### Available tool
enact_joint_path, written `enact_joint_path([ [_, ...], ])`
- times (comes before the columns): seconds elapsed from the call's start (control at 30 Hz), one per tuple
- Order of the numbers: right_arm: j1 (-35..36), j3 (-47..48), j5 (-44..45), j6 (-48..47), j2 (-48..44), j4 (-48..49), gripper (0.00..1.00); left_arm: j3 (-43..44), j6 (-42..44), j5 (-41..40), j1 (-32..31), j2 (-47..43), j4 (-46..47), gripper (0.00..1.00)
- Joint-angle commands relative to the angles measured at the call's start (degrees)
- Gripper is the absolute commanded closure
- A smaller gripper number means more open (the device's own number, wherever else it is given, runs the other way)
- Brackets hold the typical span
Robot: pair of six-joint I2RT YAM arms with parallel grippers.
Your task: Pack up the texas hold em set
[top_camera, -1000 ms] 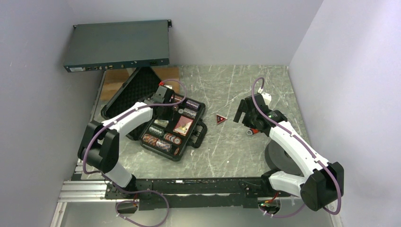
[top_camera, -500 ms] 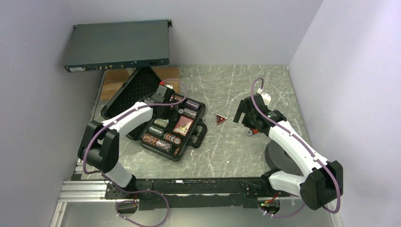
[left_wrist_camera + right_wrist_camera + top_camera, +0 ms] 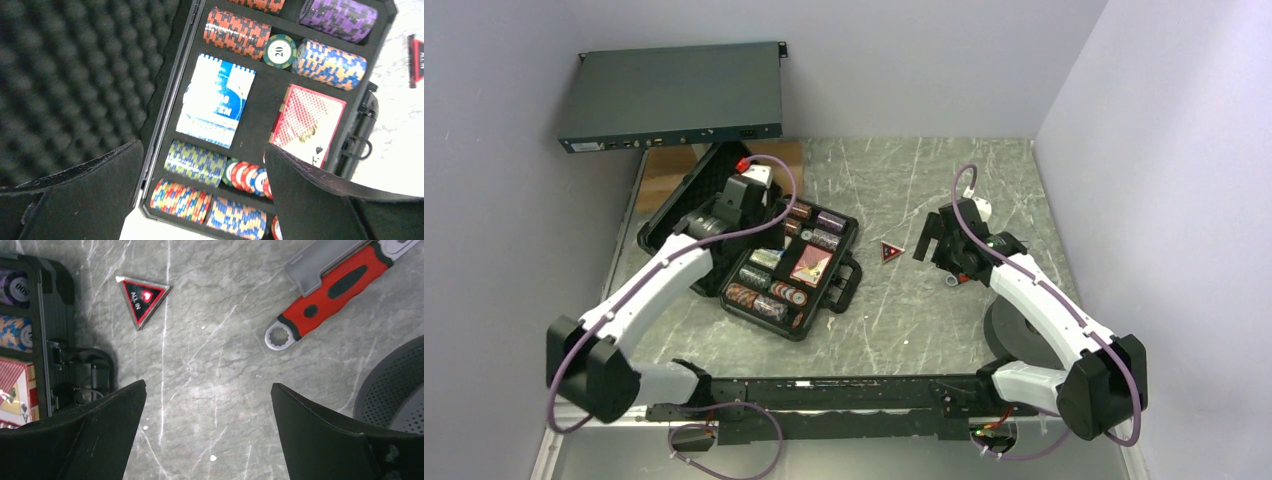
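From above: the case (image 3: 822, 300) lies open on the table (image 3: 904, 180), left of centre; its foam lining (image 3: 709, 180) faces up on the lid, which is laid back toward the far left; the left gripper (image 3: 736, 205) hangs over the hinge side of the case, its fingers too hidden here to judge. The right gripper (image 3: 929, 240) hovers over bare table on the right; the triangle marker (image 3: 890, 251) lies just left of it, between gripper and case; a wrench (image 3: 954, 281) peeks out beneath the arm; a dark round perforated dish (image 3: 1014, 335) sits near the right arm's base; a rack unit (image 3: 674, 95) fills the far left corner.

Left wrist camera: the fingers (image 3: 90, 200) stand wide apart with nothing between them, above the tray; the blue card box (image 3: 215, 100) lies in its slot beside the red card box (image 3: 307, 122); chip rolls (image 3: 236, 32) fill the compartments at both ends of the tray, and a single green chip (image 3: 279, 50) sits flat between two rolls; the egg-crate foam takes the whole left side.

Right wrist camera: the fingers (image 3: 325, 435) are spread wide and empty over the stone-patterned table; the triangle marker, reading ALL IN, lies flat ahead and left; the red-handled wrench lies angled at upper right; the case's handle (image 3: 85, 375) shows at the left edge; the dish's rim cuts in at the right.
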Motion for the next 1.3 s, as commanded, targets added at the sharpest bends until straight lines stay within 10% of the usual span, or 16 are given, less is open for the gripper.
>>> enact_joint_path([
  [0.0, -0.1, -0.5, -4.2, -0.9, 0.0, 3.2, 0.00, -0.5, 0.3, -0.5, 0.2, -9.0, -5.5, 0.02],
  [0.57, 11.2, 10.1, -12.0, -10.5, 16.2, 4.4, 0.00, -14.2, 5.5, -5.6, 0.4, -33.2, -8.9, 0.00],
  [0.97, 16.4, 10.5, -14.1, -16.7, 18.1, 15.7, 0.00, -15.2, 4.9, -8.0, 2.2, -34.5, -8.2, 0.00],
  [1.27, 11.6, 20.1, -13.6, -22.4, 28.7, 3.2, 0.00, -14.2, 5.1, -6.2, 2.3, -31.1, -8.9, 0.01],
])
